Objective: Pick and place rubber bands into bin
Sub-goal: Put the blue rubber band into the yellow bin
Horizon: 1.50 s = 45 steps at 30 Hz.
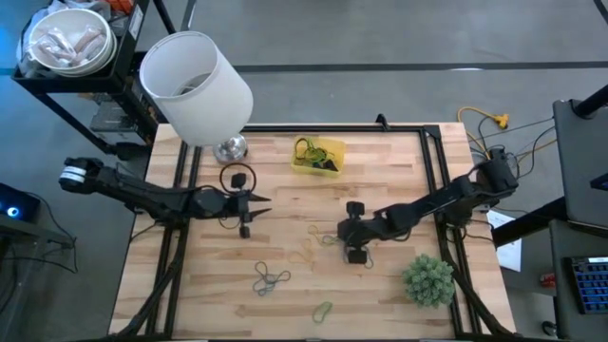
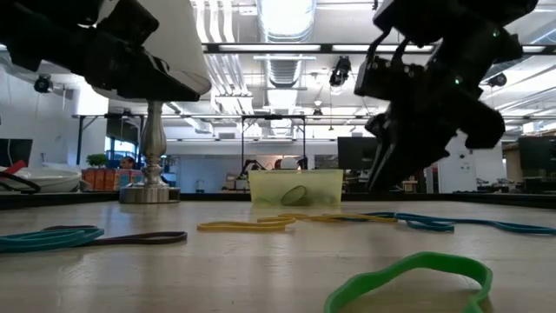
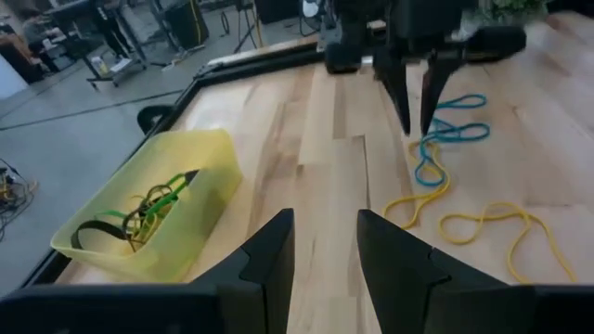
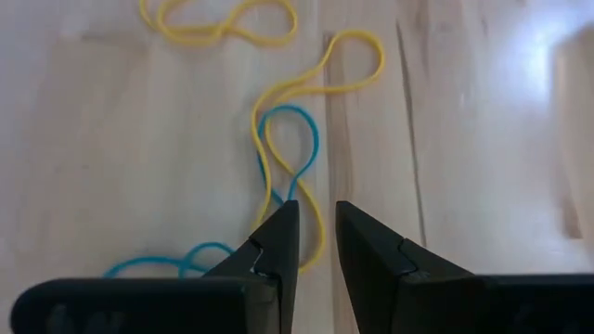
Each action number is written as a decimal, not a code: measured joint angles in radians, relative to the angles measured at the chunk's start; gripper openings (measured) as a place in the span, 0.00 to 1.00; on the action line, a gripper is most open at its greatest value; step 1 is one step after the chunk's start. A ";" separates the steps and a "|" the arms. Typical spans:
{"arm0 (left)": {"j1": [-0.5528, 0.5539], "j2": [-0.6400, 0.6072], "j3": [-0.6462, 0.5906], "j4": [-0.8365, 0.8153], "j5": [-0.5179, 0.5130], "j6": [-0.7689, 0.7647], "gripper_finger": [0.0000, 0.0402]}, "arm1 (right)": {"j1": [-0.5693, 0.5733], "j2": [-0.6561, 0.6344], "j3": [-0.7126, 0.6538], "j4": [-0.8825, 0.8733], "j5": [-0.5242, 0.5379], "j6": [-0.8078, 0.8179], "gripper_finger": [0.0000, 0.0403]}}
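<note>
Two part-open, empty grippers, right gripper over one yellow rubber band, left gripper facing one yellow bin.

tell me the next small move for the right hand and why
Probably lower the right hand straight down and close it. Its fingers stand slightly apart just above the yellow rubber band where it crosses the blue rubber band, and nothing is gripped yet. The bin waits across the table.
</note>
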State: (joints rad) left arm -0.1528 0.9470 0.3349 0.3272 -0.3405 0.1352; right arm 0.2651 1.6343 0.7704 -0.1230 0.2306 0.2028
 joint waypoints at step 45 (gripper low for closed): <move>0.000 0.014 0.000 0.005 0.000 0.002 0.26 | -0.057 0.148 0.006 0.313 -0.079 -0.137 0.17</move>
State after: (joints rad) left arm -0.1528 0.9615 0.3347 0.3317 -0.3405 0.1371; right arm 0.2082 1.7820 0.7766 0.1902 0.1512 0.0657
